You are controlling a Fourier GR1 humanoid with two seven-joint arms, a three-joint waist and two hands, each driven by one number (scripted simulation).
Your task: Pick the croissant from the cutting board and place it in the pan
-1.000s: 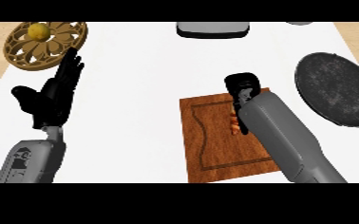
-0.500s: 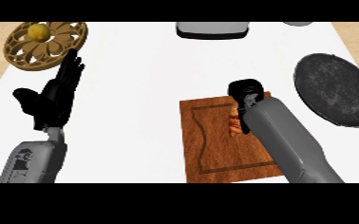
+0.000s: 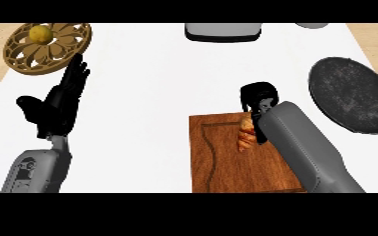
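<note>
Croissant (image 3: 246,135) lay on the cutting board (image 3: 221,165), partly under the right hand (image 3: 258,97); whether that hand pinched it could not be told. Best secure it fully before lifting toward the pan (image 3: 347,100). Left hand (image 3: 59,105) rested spread.

Two arms, matching build. First, left forearm (image 3: 33,172): rounded light-grey casing, matte, with darker grey recessed panel (image 3: 26,169) on outer side carrying small round fittings (too small to read). Above it, short dull grey-brown wrist segment (image 3: 59,141). Then left hand (image 3: 55,107): black all over, broad palm, slim segmented fingers (image 3: 77,72), thick thumb (image 3: 29,105). Opposite, right forearm (image 3: 303,150): bulky mid-grey shell, smooth, paler sheen along upper edge, no markings visible. Finally right hand (image 3: 260,96): black, compact, faint grey glints on surface
</note>
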